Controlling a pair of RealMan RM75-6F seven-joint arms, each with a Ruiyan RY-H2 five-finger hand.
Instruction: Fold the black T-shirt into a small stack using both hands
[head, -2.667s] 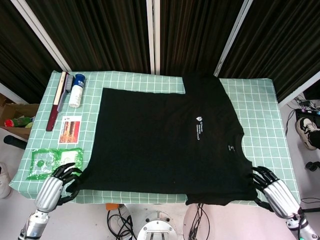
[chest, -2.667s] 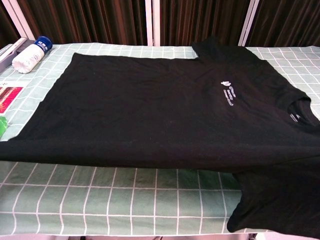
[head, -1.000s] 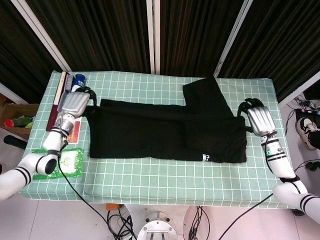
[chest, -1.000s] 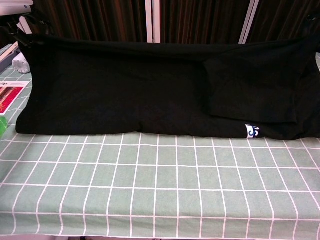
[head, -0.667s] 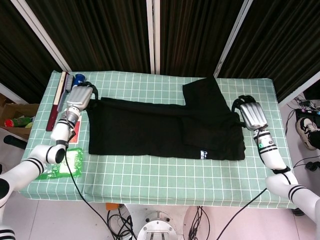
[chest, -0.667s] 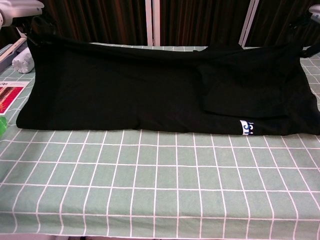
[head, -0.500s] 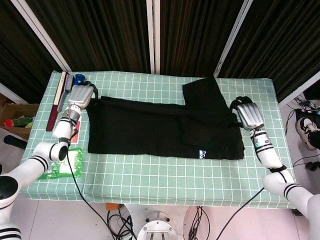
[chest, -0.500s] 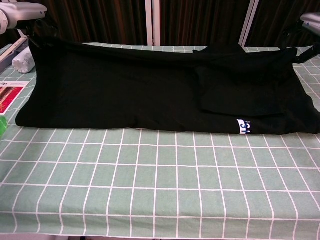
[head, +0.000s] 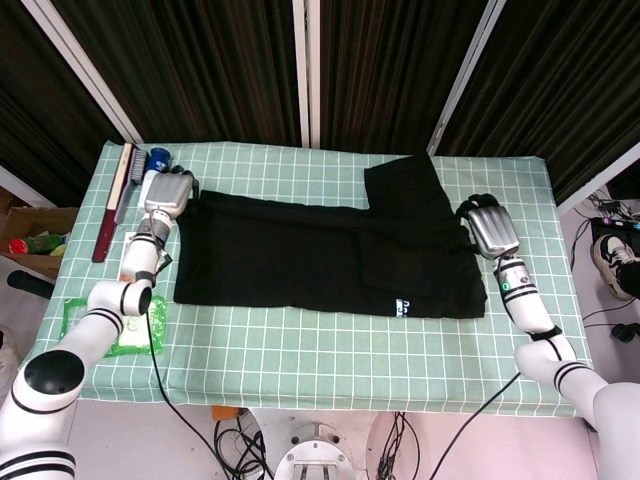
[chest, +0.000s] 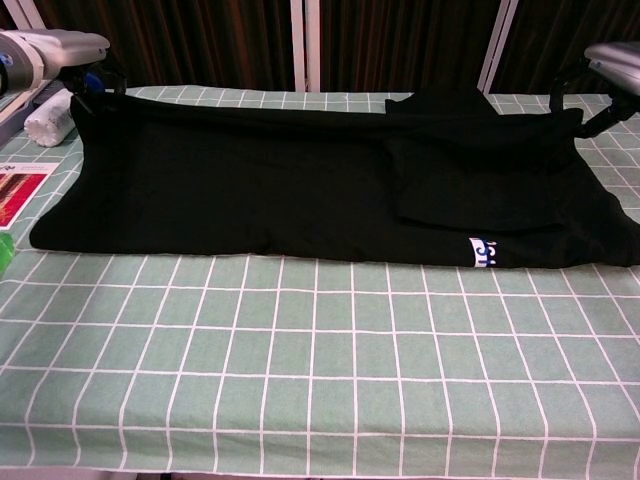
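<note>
The black T-shirt (head: 320, 255) lies folded in half lengthwise across the green checked table (head: 300, 350). One sleeve (head: 405, 185) sticks out toward the back right, and a small white label (chest: 483, 252) shows at the near fold. My left hand (head: 168, 195) grips the shirt's far left corner, seen in the chest view at the upper left (chest: 55, 45). My right hand (head: 490, 230) grips the far right corner, and the chest view shows it at the upper right edge (chest: 615, 52). Both hands hold the cloth low, close to the table.
At the table's left end lie a dark red brush (head: 115, 200), a white bottle with a blue cap (chest: 50, 115), a red and white card (chest: 20, 190) and a green packet (head: 100, 325). Dark curtains hang behind the table.
The shirt lay spread flat, then its near half was carried over to the far side. In the last second both hands sank lower and the raised edge came down toward the table.
</note>
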